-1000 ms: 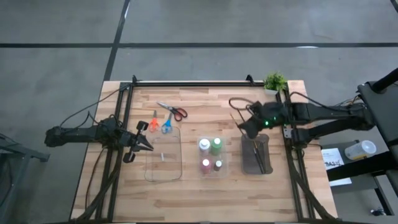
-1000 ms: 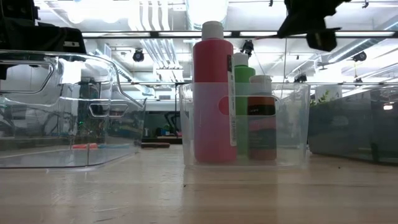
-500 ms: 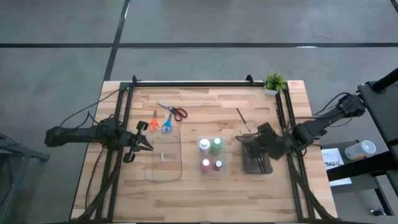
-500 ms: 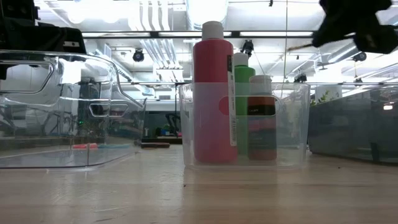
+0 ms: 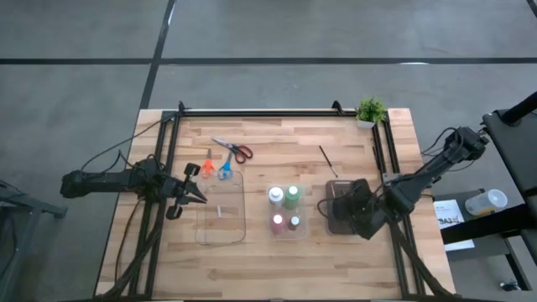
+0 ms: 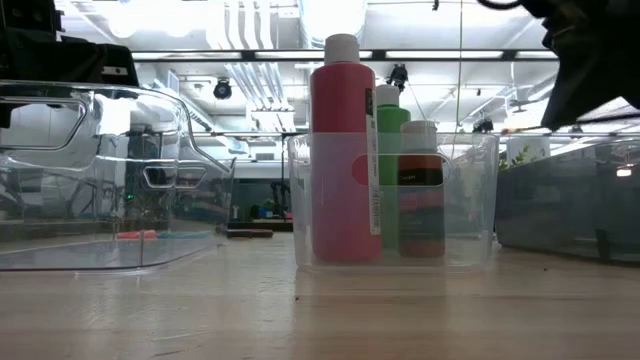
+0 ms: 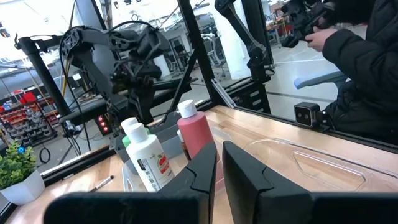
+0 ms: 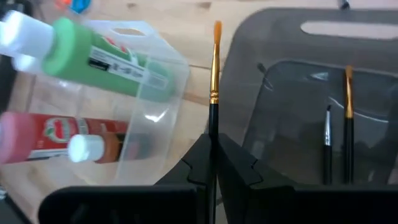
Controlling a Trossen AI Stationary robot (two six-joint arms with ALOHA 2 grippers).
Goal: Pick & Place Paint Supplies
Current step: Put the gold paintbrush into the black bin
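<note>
My right gripper [image 5: 348,208] hovers over the dark grey tray [image 5: 333,191], shut on a thin paintbrush [image 8: 214,68] with a black handle and an orange tip. Two more brushes [image 8: 339,124] lie in that tray, and another brush [image 5: 327,159] rests flat on the table beyond it. Red [image 8: 56,134], green [image 8: 106,59], white and brownish paint bottles stand in a small clear tub [image 5: 285,228]. Red scissors [image 5: 236,150], orange scissors [image 5: 206,166] and blue scissors [image 5: 225,168] lie flat on the far left part of the table. My left gripper [image 5: 191,194] waits at the left, shut and holding nothing. My right gripper pinches the brush's black handle [image 8: 212,127] between its two fingers. The brush lies along the fingers, with its orange bristles pointing ahead of them. The fingers slant downward from the table's right side. The brush is lifted clear, above the dark tray's rim [image 8: 280,37].
A large clear tray [image 5: 221,226] lies just in front of my left gripper. A small potted plant [image 5: 371,111] stands at the far right corner. Black frame bars run along the table's left, right and far sides. A person in dark clothes [image 7: 367,62] is at the table's near side.
My right gripper has swung from the far side of the dark tray toward the table's near edge and down, rolling and tipping further downward. It carries the brush and now hangs over the tray's near part. The brush on the table has stayed put.
</note>
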